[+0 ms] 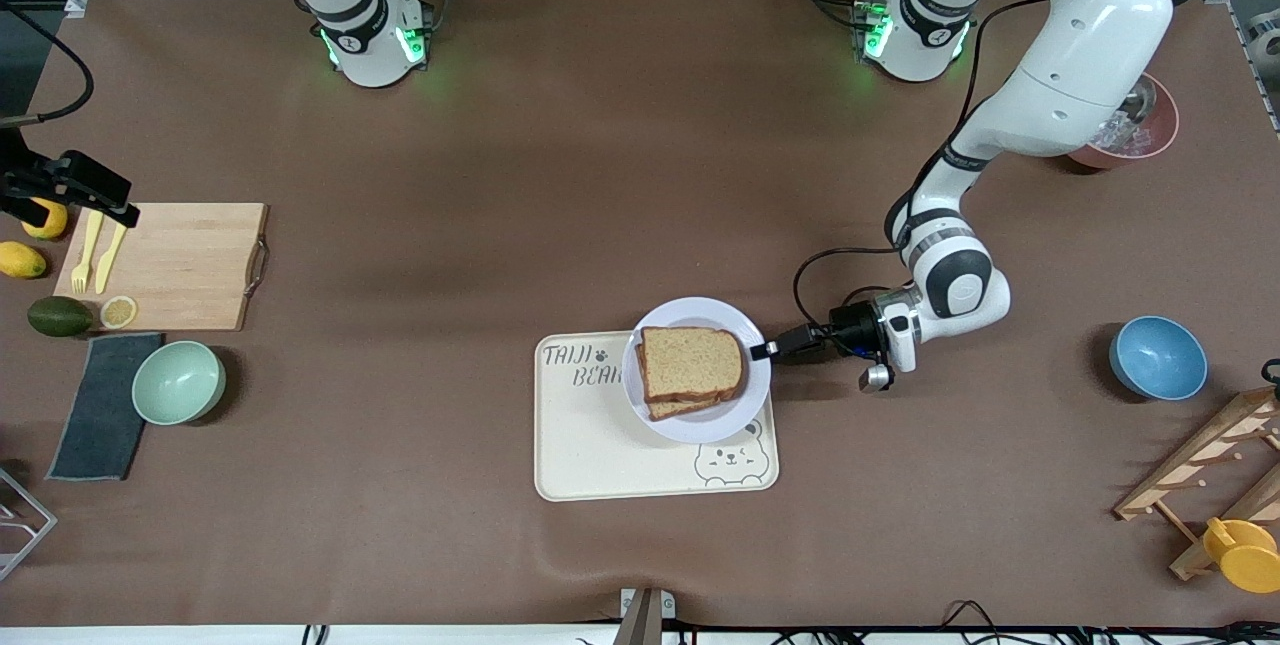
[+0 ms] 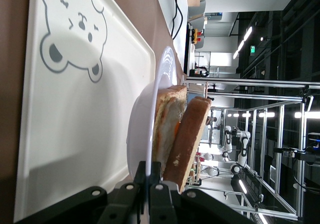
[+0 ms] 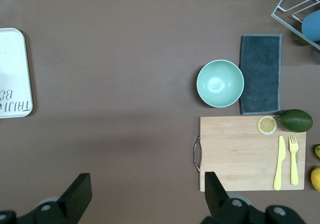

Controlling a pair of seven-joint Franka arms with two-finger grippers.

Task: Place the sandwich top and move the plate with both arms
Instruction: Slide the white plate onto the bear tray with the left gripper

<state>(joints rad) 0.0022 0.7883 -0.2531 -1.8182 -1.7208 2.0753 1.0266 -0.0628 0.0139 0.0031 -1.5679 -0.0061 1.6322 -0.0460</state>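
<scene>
Sandwich top point(image 1: 692, 359) sits stacked on the plate point(image 1: 700, 422), plate held above the tray point(image 1: 600, 455) near the tabletop's front edge. Bread soft; plate stiff, slick, shallow. My left jaws point(image 1: 764, 351) pinch its rim; right jaws point(image 3: 145, 194) spread, waiting over the cutting board point(image 1: 190, 265).

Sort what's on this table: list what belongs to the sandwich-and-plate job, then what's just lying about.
In the job:
- sandwich top, lying on the sandwich
- plate, held above the cream tray
- left claw, shut on the plate's rim
- right claw, open, waiting over the cutting board

Lying about:
- green bowl
- blue bowl
- grey cloth
- avocado
- yellow fork
</scene>
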